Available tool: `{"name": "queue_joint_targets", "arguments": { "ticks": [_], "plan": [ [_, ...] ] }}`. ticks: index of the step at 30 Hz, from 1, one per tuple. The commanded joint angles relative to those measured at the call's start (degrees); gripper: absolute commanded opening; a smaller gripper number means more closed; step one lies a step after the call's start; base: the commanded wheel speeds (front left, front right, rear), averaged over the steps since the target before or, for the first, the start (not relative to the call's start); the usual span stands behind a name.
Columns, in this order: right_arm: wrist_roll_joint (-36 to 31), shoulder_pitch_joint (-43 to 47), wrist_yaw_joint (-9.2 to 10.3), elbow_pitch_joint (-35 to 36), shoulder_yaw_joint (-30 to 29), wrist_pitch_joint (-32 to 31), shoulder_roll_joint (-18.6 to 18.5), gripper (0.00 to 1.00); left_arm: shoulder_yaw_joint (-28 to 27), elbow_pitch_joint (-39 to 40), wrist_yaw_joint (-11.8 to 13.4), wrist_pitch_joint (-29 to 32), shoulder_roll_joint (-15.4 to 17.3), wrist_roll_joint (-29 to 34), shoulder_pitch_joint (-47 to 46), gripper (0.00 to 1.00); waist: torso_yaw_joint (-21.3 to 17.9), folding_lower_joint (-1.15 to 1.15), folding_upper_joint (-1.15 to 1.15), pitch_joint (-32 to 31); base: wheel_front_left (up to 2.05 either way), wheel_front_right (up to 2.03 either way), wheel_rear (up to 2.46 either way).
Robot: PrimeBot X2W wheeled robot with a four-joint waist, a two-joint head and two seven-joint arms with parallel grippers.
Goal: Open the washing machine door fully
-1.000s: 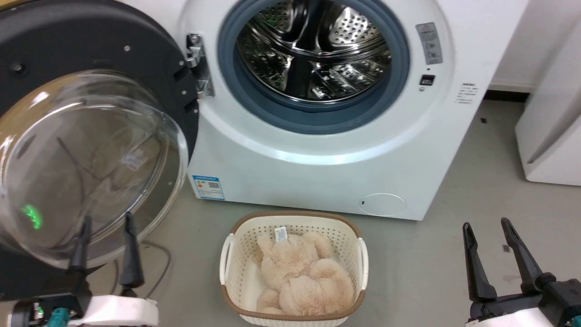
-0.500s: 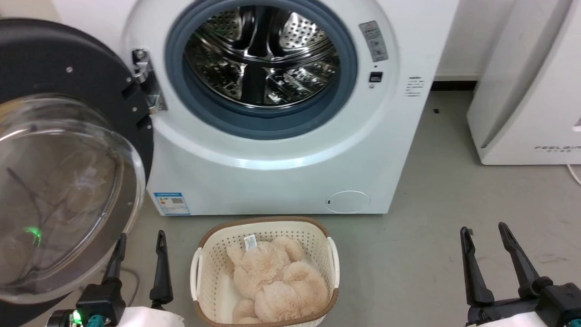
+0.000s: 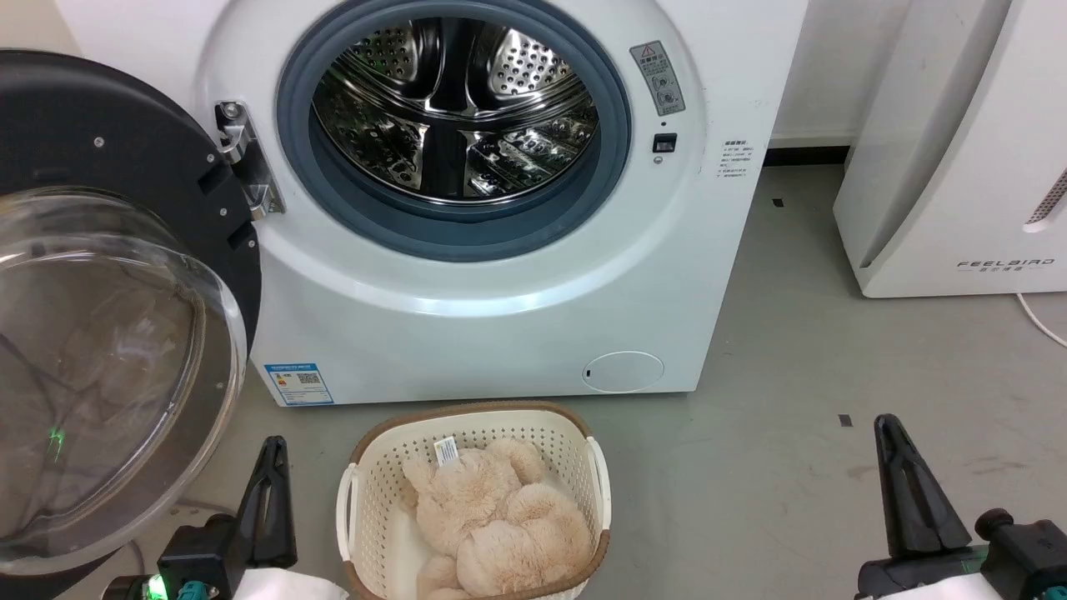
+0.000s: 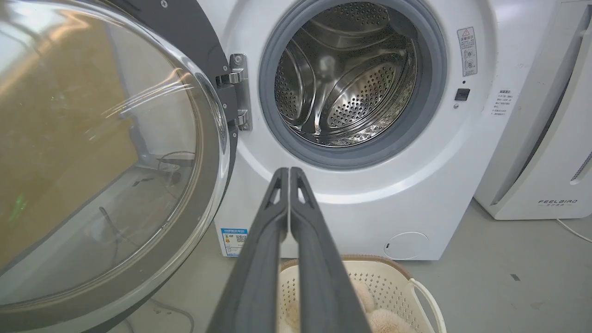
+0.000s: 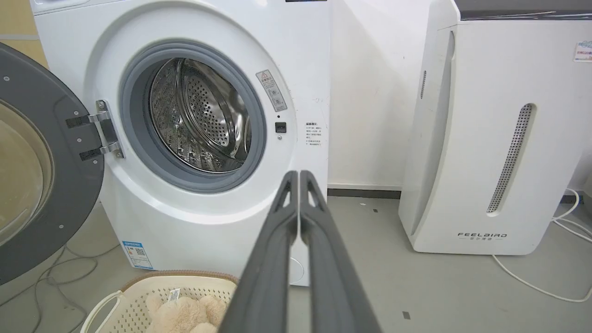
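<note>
From my feed, the floor is smooth grey concrete with scuffs and a few small dark marks. The back wall is plain white, with a dark skirting strip along its base. Against it on the right stands a tall white unit lettered FEELBIRD, with a long perforated vent slot down its front. I see a white cable trailing over the floor beside it. At far left thin grey cords lie loose, and a tan surface shows. The light is even and indoor.
</note>
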State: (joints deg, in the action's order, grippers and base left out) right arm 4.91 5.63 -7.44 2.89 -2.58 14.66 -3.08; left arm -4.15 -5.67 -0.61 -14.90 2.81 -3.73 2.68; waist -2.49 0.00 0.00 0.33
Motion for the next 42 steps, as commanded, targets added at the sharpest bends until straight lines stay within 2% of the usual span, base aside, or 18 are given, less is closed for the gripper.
{"name": "queue_joint_targets", "arguments": {
  "ticks": [1,42],
  "plan": [
    [-0.1,-0.11,0.0,-0.06,0.05,-0.24,0.0,0.0,0.09,0.1,0.01,0.29,0.0,0.08,-0.05,0.0,0.05,0.0,0.0,-0.01,0.0,0.0,0.0],
    [-1.67,-1.91,-0.02,-0.98,0.87,-4.94,0.07,0.0,1.42,1.92,0.21,5.05,0.02,1.27,-0.91,0.0,0.84,0.0,0.0,-0.11,0.0,0.0,0.0]
  ]
}}
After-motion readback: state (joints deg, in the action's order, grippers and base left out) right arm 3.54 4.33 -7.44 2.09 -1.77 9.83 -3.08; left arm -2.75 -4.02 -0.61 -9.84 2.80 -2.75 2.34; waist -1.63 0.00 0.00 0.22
